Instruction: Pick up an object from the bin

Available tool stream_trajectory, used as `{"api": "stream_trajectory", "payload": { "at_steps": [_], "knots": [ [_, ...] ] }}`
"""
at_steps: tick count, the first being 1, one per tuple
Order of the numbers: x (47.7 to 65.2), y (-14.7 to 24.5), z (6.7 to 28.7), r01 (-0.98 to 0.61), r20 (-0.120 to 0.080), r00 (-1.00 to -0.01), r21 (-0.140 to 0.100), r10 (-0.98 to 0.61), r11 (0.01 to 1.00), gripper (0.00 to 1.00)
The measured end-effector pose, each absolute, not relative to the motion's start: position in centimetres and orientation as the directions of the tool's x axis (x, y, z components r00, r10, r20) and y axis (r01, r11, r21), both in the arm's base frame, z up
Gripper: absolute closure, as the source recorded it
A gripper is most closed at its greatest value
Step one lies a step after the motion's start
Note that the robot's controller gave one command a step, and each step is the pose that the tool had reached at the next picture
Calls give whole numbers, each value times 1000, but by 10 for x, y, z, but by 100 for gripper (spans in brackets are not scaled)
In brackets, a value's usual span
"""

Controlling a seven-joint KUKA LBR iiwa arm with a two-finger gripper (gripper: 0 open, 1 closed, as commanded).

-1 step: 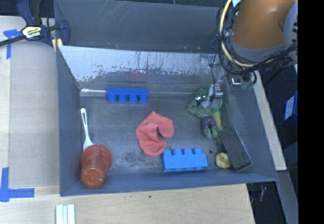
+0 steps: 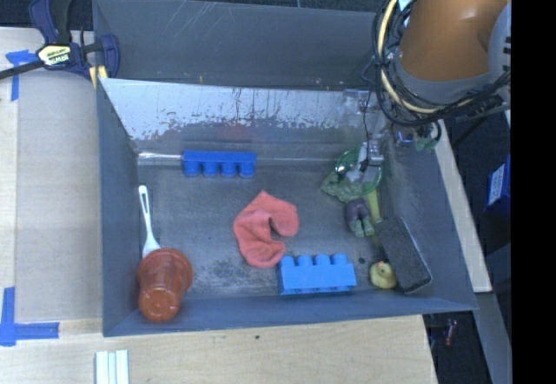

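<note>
The bin (image 2: 261, 35) is plain grey, its back wall streaked with whitish marks. Both toy bricks are bright blue, the long brick (image 2: 219, 165) at the back and the chunky brick (image 2: 317, 274) at the front. The crumpled cloth (image 2: 265, 228) is salmon pink, the spoon (image 2: 146, 217) white, the cup (image 2: 163, 285) translucent orange-brown. The soft toy (image 2: 352, 187) mixes green with purple. The block (image 2: 401, 254) is black, the small piece (image 2: 381, 274) yellow. The arm's cover (image 2: 456, 22) is orange, and the gripper (image 2: 370, 163) silvery.
</note>
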State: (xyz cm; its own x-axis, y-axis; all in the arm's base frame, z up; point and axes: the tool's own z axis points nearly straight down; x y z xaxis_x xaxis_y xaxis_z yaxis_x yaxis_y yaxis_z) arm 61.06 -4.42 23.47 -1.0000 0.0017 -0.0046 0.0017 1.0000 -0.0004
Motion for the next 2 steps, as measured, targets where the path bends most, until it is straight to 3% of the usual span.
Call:
{"api": "stream_trajectory", "payload": {
  "at_steps": [1, 2],
  "knots": [
    [613, -37, 229, -28, -6, -1000, -2, -28, 1000, 0],
    [607, -25, 282, -105, -3, -995, -1, -105, 995, 0]
  ]
}}
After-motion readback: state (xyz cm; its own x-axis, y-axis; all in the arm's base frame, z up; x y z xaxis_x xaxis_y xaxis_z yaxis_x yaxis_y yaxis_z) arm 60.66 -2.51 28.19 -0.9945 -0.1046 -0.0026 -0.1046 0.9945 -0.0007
